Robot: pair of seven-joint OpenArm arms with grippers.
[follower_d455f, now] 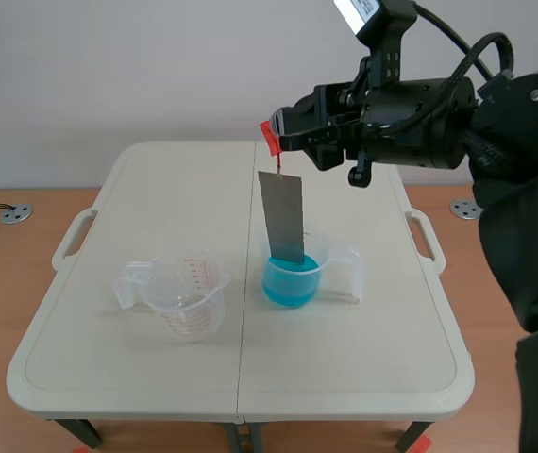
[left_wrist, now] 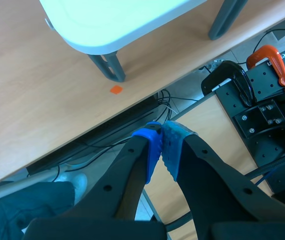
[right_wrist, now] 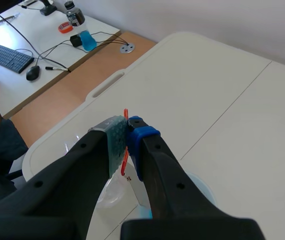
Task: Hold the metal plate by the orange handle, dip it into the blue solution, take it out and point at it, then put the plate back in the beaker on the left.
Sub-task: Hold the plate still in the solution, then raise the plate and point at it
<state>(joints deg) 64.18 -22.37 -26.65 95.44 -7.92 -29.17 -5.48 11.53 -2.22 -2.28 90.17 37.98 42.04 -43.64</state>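
Observation:
The grey metal plate point(follower_d455f: 283, 215) hangs upright from its orange handle point(follower_d455f: 271, 138), its lower end inside the beaker of blue solution point(follower_d455f: 293, 274) at the table's middle. My right gripper point(follower_d455f: 283, 132) comes in high from the right and is shut on the orange handle point(right_wrist: 125, 150), which shows as a thin strip between the pads. The empty clear beaker point(follower_d455f: 186, 293) stands to the left of the blue one. My left gripper point(left_wrist: 161, 145) is shut on nothing, off the table, and looks at the floor and a table leg point(left_wrist: 110, 66).
The white folding table point(follower_d455f: 137, 189) has a seam down its middle and handles at both sides. A desk with a keyboard point(right_wrist: 7, 57) and cables lies beyond the table's far left. An orange clamp and a mounting plate point(left_wrist: 262, 95) sit below the left arm.

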